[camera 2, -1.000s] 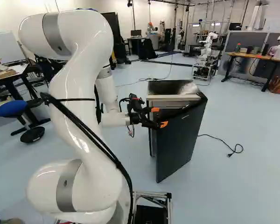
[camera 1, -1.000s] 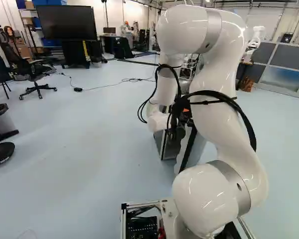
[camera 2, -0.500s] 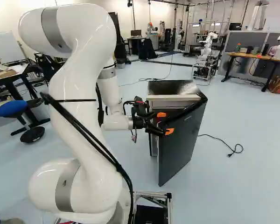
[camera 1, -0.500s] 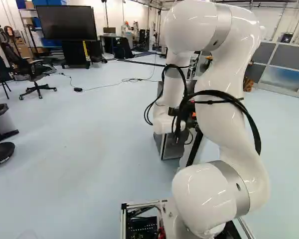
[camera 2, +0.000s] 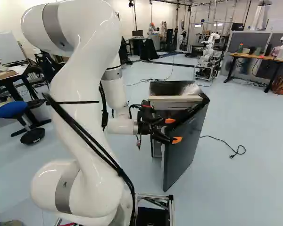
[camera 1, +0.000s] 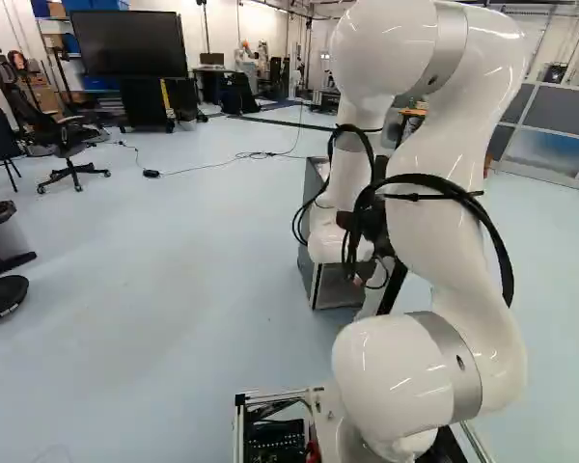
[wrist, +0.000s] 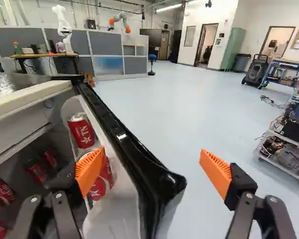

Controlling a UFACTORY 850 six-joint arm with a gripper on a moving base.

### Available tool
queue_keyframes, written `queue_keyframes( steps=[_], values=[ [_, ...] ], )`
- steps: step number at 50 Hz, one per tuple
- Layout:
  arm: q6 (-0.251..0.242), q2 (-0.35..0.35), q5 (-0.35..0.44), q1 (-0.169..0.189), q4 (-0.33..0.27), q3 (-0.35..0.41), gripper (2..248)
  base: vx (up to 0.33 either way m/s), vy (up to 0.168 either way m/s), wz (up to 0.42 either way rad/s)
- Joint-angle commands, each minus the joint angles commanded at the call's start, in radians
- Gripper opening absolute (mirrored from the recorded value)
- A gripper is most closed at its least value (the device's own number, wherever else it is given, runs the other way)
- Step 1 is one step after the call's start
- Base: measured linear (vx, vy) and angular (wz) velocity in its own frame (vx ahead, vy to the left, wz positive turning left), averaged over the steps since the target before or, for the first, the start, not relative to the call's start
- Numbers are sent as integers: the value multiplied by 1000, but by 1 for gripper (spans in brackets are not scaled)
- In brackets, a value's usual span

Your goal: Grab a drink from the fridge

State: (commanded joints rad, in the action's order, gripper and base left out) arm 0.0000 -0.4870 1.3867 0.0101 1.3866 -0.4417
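Note:
My gripper (camera 2: 173, 130) is at the open door (camera 2: 185, 150) of the small dark fridge (camera 2: 172, 88). In the wrist view the gripper (wrist: 152, 160) stands wide open, the door's black edge (wrist: 134, 154) between its fingers. One finger is on the inner side, overlapping a red can (wrist: 103, 183) in the door shelf; whether it touches is unclear. The other finger is outside, apart from the door. Another red can (wrist: 81, 130) stands farther along that shelf. Inside the fridge are several more red cans (wrist: 2, 192), partly shadowed.
A black cable (camera 2: 226, 143) lies on the floor beside the fridge. Beyond stand a wooden-topped table (camera 2: 259, 57), grey partitions (wrist: 107, 44) and another robot (camera 2: 210, 47). A wheeled cart of electronics (wrist: 286, 149) stands on the outer side of the door. An office chair (camera 1: 66, 145) is at the left of the left base view.
The arm has moved to the right in both base views, its gripper still open. The fridge door has swung wider with it. The base has not moved.

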Motion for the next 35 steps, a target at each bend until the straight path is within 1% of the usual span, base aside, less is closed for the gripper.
queue_keyframes(
  steps=[16,35],
  values=[
    [0,12,0,62,1,25,247,0,0,0],
    [0,20,0,145,28,43,247,0,0,0]
  ],
)
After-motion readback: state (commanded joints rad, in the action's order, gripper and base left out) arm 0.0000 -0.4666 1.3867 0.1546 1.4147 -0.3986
